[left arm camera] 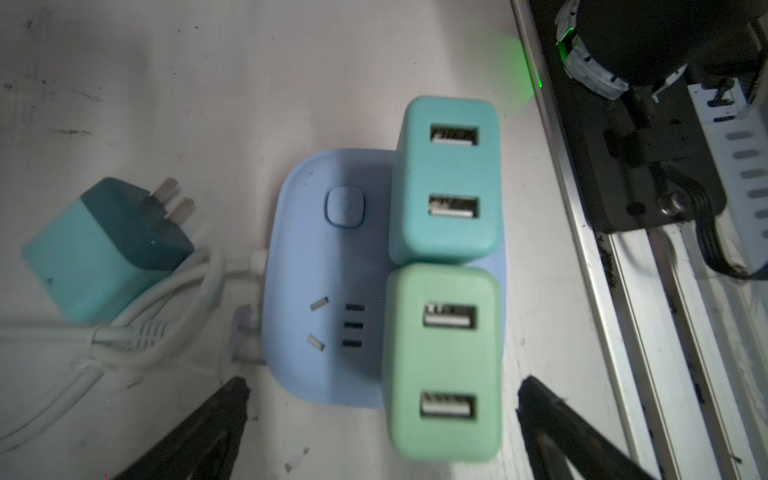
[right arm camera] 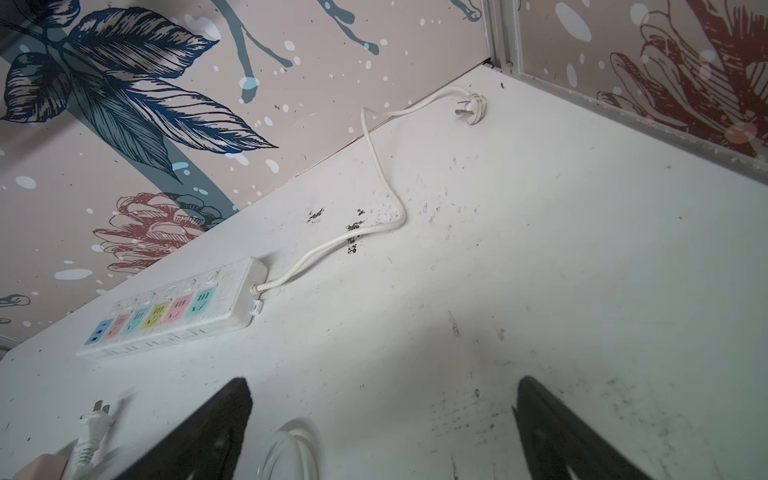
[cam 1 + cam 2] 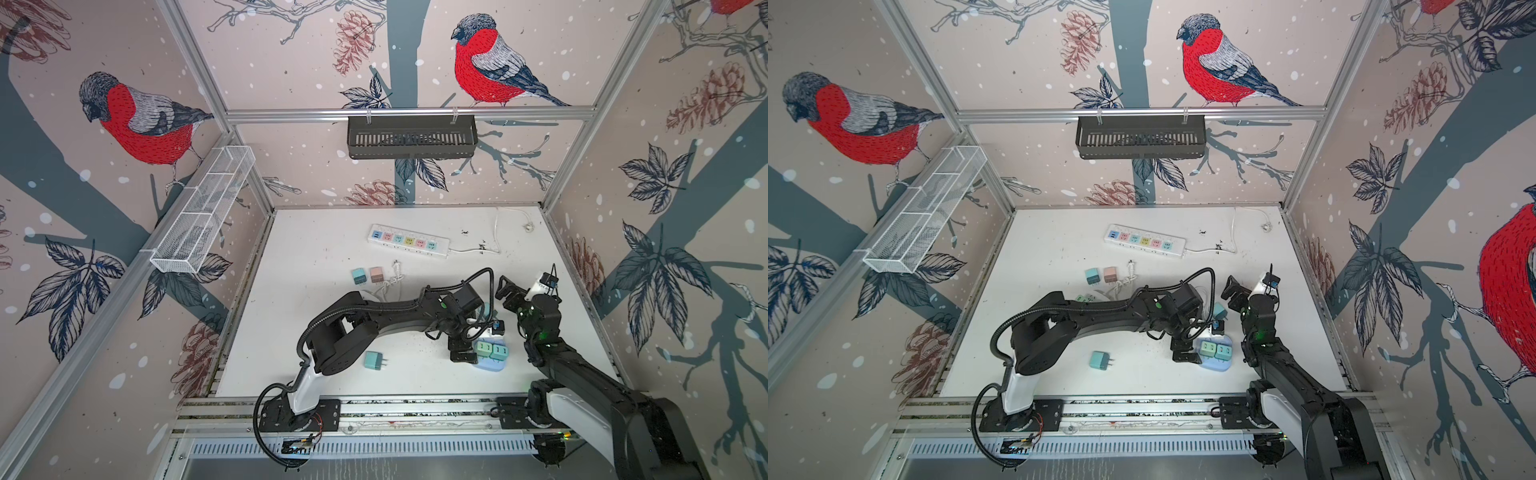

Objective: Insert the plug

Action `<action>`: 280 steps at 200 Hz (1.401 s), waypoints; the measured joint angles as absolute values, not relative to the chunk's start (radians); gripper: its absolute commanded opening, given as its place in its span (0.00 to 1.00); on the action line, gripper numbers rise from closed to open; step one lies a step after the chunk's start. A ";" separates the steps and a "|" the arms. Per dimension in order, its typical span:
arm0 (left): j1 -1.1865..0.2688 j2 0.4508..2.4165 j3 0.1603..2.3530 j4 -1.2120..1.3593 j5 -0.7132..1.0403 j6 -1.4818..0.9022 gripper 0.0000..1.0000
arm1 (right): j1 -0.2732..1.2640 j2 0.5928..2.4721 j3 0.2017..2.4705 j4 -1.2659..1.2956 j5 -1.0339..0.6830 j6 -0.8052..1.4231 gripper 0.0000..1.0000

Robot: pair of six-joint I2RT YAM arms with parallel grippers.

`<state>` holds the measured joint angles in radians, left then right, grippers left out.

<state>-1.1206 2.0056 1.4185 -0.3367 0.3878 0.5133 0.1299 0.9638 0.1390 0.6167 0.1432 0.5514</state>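
– Pale-blue socket block (image 1: 332, 270) on the white table (image 1: 208, 83), front right in both top views. What sits on it?
– A green plug (image 1: 444, 365) and a teal plug (image 1: 446, 183), touching side by side, USB ports facing up.
– The left gripper (image 1: 382, 386)?
– Spread wide, one finger on either side of the green plug, pinching nothing.
– The right gripper (image 2: 382, 386)?
– Also spread and empty over bare table, facing a long white power strip (image 2: 174, 316) at the far side.
– Anything else nearby?
– A loose teal plug (image 1: 104, 253) lies beside the block, against a white cord (image 1: 174, 291).
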 measured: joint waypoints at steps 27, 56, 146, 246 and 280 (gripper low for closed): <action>-1.114 1.829 1.306 -0.270 0.391 0.503 0.99 | 0.129 0.945 0.129 0.614 0.143 0.553 0.99; -1.096 1.612 1.116 -0.140 0.336 0.463 0.99 | 0.128 0.948 0.129 0.611 0.142 0.553 0.98; -0.708 1.108 0.457 0.484 0.047 0.043 0.99 | 0.150 1.082 0.272 0.534 0.100 0.553 0.87; -0.451 1.606 1.002 0.325 -0.082 -0.336 0.98 | 0.355 1.673 0.861 0.385 0.058 0.493 0.77; -0.390 1.790 1.225 0.253 -0.082 -0.340 0.98 | 0.368 1.862 1.079 0.299 0.051 0.463 0.77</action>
<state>-0.3897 1.7905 1.2255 0.2527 -0.0818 -0.3401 0.3683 1.8622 1.0786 0.2993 0.0509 0.4625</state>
